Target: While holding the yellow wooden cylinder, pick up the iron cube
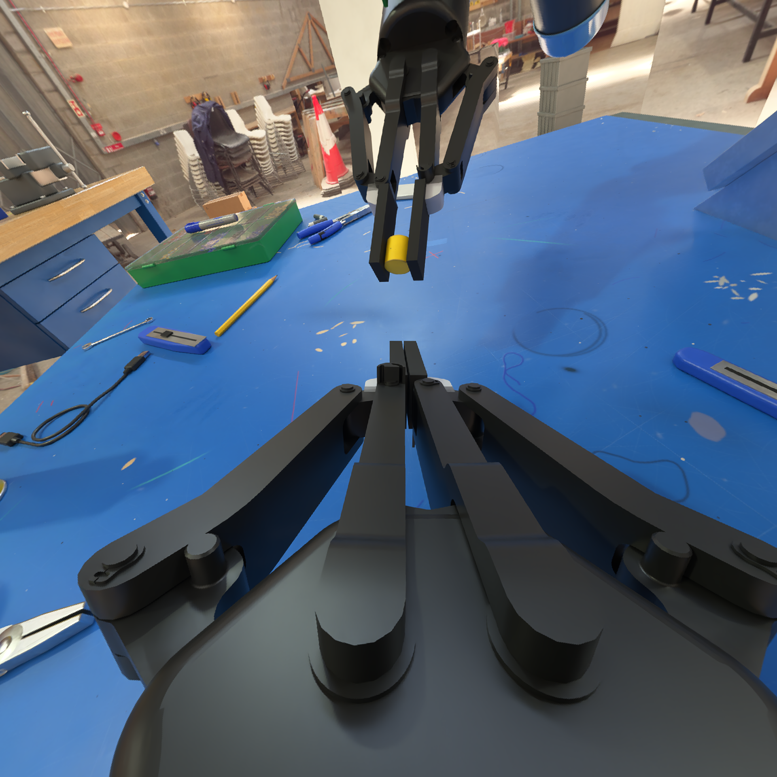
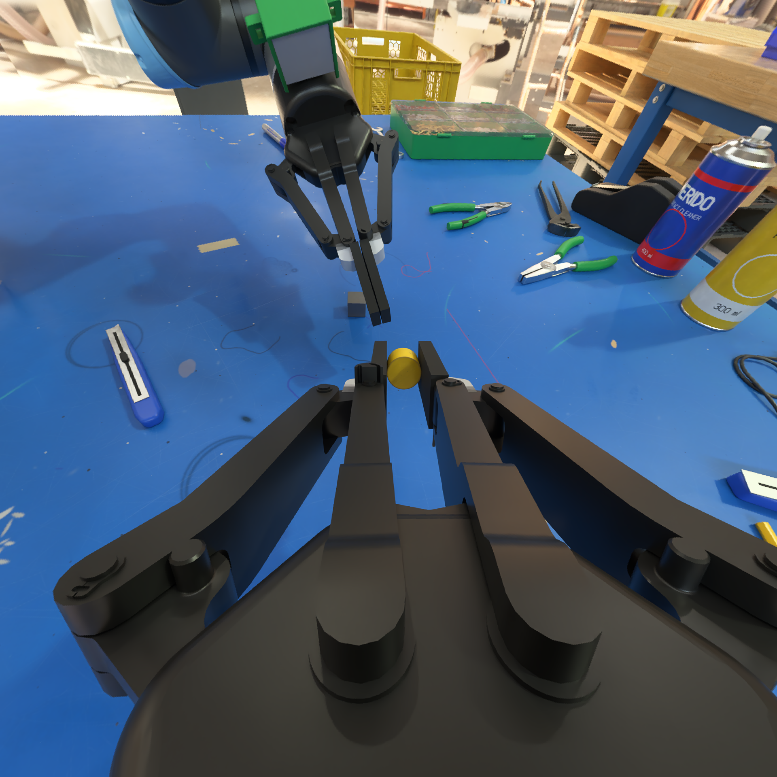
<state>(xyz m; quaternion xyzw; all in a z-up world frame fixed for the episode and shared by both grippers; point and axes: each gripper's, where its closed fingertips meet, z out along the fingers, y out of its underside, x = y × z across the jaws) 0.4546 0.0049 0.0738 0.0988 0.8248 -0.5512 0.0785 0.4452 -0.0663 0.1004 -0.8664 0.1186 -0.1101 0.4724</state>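
Right end effector (image 2: 403, 351) clamps yellow cylinder (image 2: 403, 369); left end effector (image 2: 380, 320) closed empty beside iron cube (image 2: 356, 304).

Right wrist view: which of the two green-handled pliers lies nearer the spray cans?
The silver-jawed pliers, handles pointing toward the blue spray can. The other pair lies farther back, closer to the green parts box.

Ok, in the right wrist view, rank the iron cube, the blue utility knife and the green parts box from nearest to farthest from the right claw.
1. Iron cube: just ahead of the right claw, slightly left, on the table.
2. Blue utility knife: well off to the left.
3. Green parts box: far ahead, toward the right, at the table's far edge.
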